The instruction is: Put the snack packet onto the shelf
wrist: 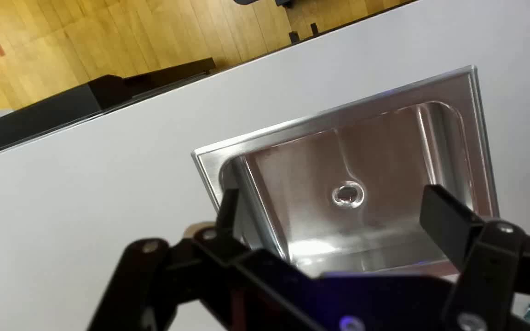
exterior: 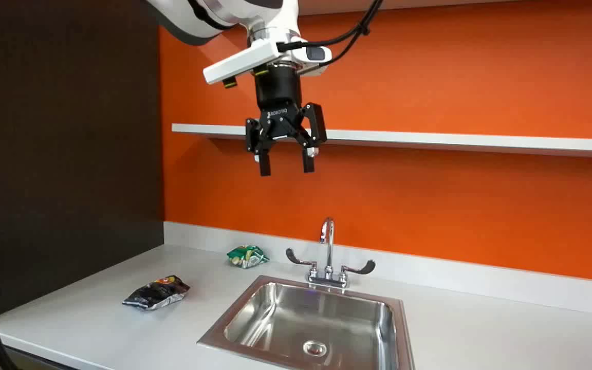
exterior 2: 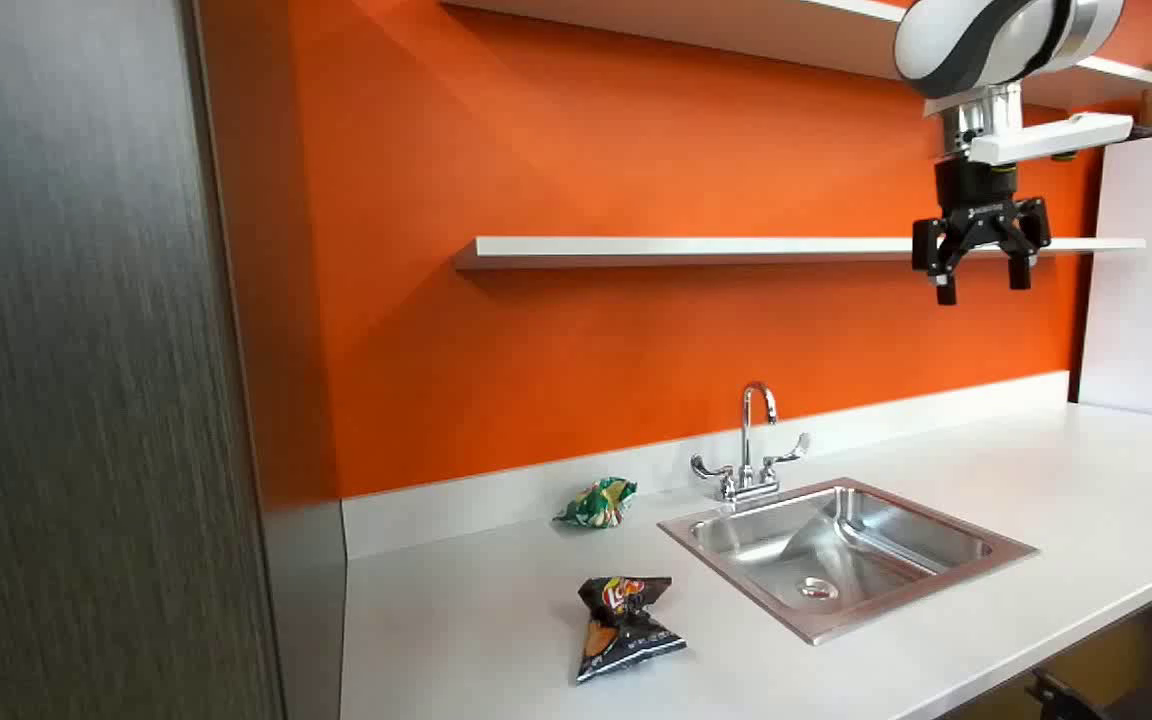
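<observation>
Find the black packet (exterior 2: 626, 625) on the desk (exterior 2: 466, 640) near the sink (exterior: 237, 309). With the tool (exterior: 287, 168) spread apart, empty, expect something light, slick, crushable; pinch softly across the narrow middle.

snack packet (exterior 2: 628, 628) — black, red and yellow markings | shelf (exterior: 455, 139) — white | wall (exterior: 470, 216) orange | end effector (exterior: 287, 172) black

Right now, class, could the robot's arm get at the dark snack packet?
Probably yes: the open gripper hangs above the sink, and the dark snack packet lies uncovered, with nothing visible blocking it from above.
</observation>
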Controlling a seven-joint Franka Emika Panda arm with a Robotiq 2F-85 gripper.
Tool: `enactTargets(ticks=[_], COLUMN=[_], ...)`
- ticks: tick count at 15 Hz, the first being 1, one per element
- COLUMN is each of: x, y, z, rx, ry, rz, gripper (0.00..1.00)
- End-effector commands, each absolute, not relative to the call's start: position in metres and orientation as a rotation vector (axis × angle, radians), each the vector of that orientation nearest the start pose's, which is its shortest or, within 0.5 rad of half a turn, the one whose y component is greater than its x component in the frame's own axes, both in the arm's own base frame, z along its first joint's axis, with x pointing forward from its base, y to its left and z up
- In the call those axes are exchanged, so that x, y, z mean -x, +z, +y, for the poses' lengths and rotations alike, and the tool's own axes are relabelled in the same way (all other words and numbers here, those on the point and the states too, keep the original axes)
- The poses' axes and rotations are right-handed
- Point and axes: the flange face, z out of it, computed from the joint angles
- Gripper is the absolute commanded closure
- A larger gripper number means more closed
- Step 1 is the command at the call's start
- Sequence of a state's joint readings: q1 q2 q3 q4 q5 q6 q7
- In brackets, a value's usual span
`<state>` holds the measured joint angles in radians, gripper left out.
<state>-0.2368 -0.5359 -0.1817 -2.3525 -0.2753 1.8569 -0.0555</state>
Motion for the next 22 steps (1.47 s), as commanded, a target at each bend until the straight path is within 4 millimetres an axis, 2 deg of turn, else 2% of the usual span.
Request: enactTargets(ticks=[1, 3, 6, 8, 13, 16, 22], x=[-0.351, -0.353, -0.356, -0.359, -0.364, -0.37, -0.389], y=[0.528, 0.525, 0.51, 0.496, 0.458, 0.439, 0.395], z=[-0.189, -0.186, -0.165, -0.144, -0.07, -0.028, 0.039], rx=[3.288, 3.282, 3.303, 3.301, 3.29, 3.292, 3.325], ry=[0.007, 0.005, 0.044, 0.068, 0.113, 0.107, -0.017], rz=[0.441, 0.428, 0.368, 0.306, 0.256, 0.288, 0.393], gripper=[0.0, 0.0, 0.0, 0.0, 0.0, 0.0, 0.0])
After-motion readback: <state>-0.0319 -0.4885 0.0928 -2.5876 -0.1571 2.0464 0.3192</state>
